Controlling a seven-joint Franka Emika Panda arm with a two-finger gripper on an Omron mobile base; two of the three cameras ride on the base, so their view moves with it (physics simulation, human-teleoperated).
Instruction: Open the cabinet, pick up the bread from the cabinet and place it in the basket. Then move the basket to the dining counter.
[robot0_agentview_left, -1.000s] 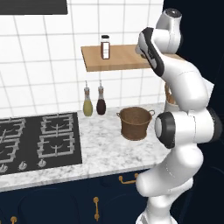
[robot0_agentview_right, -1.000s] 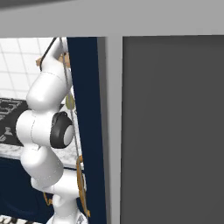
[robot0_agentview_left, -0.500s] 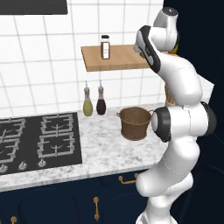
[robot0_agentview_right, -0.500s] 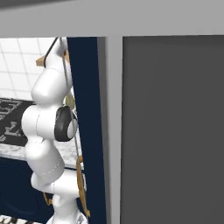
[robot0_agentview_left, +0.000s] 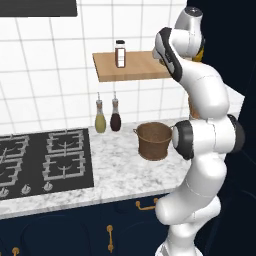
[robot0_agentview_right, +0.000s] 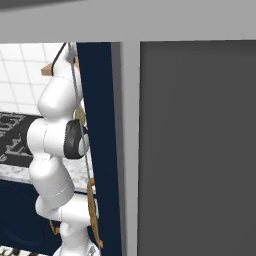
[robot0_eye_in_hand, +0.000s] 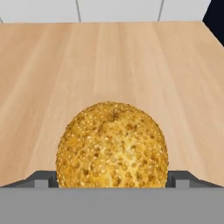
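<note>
In the hand view the bread (robot0_eye_in_hand: 112, 146), a round seeded golden bun, rests on the pale wooden cabinet shelf (robot0_eye_in_hand: 109, 61). My gripper (robot0_eye_in_hand: 112, 178) is open and straddles it, with a dark fingertip (robot0_eye_in_hand: 43, 178) close on each side of the bun. The brown woven basket (robot0_agentview_left: 154, 140) stands on the marble worktop, below the shelf and beside my arm's elbow. The navy cabinet door (robot0_agentview_right: 100, 125) stands open next to the arm. The dining counter is out of view.
A dark-capped bottle (robot0_agentview_left: 120, 53) stands on the wooden shelf (robot0_agentview_left: 132, 67). Two bottles (robot0_agentview_left: 100, 116) (robot0_agentview_left: 115, 115) stand against the tiled wall. The black stove (robot0_agentview_left: 40, 160) fills the worktop's left side. A grey panel (robot0_agentview_right: 200, 150) lies to the right of the door.
The arm's middle links have turned and shifted a little to the left. The basket and the bottles have stayed put.
</note>
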